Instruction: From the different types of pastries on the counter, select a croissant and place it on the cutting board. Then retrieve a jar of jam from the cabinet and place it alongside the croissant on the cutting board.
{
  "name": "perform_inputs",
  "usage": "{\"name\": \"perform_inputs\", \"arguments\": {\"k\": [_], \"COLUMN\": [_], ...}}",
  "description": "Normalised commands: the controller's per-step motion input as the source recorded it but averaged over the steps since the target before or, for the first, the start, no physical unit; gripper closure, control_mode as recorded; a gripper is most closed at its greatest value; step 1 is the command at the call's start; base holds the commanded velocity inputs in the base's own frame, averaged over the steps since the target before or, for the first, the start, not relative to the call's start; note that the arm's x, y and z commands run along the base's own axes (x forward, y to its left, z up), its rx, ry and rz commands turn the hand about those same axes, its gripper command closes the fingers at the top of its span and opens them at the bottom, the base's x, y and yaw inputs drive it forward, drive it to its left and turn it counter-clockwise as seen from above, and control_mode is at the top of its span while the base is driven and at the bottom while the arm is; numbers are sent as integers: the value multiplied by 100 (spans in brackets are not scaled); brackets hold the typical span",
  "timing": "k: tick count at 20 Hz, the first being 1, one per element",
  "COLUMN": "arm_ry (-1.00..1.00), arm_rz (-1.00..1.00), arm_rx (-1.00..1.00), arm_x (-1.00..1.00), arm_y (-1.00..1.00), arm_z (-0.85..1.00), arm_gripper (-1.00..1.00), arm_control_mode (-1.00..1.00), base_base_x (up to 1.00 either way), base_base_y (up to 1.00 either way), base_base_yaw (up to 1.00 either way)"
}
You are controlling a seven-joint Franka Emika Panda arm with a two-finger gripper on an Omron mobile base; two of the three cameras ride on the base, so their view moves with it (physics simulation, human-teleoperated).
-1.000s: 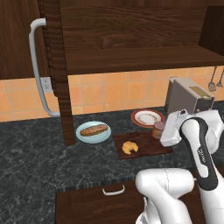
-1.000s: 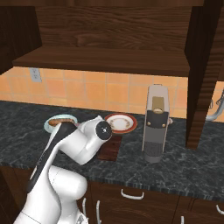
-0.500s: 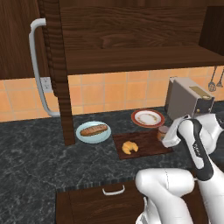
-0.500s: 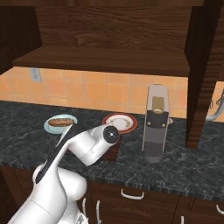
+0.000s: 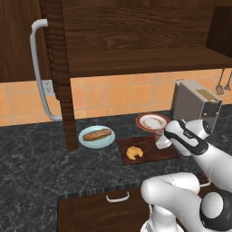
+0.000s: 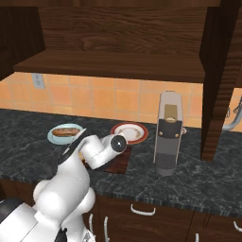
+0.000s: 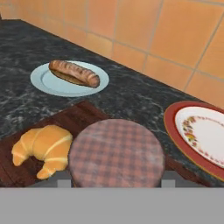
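Observation:
The jar of jam (image 7: 116, 153) shows its checked greyish lid between my fingers in the hand view. My gripper (image 5: 162, 142) is shut on it, low over the right end of the cutting board (image 5: 147, 152). Whether the jar touches the wood I cannot tell. The golden croissant (image 5: 134, 152) lies on the board's left half, a little to the jar's left (image 7: 41, 148). The cabinet (image 5: 136, 41) above the counter (image 5: 36, 172) stands open, its door with the long pale handle (image 5: 38, 68) swung out at the left.
A pale blue plate (image 5: 96, 137) holding a long brown loaf (image 7: 74, 72) sits left of the board. A red-rimmed plate (image 5: 152, 122) lies just behind it. A grey appliance (image 5: 195, 104) stands at the right. Drawers (image 5: 113, 204) run below the counter edge.
My hand has sunk slightly with the jar toward the board's right end. The croissant and the plates have stayed where they were.

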Motion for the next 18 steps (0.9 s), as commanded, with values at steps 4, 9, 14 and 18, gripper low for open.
{"name": "perform_inputs", "arguments": {"k": [4,9,14,18], "arm_ry": [3,10,2,-5], "arm_rz": [0,0,0,0], "arm_rx": [-4,-1,0,-3], "arm_x": [0,-12,12,56], "arm_y": [7,10,4,0], "arm_z": [-41,-24,-33,-66], "arm_gripper": [100,100,100,100], "arm_control_mode": [-100,-100,-100,-100], "base_base_x": [0,0,0,0], "base_base_y": [0,0,0,0], "base_base_yaw": [0,0,0,0]}}
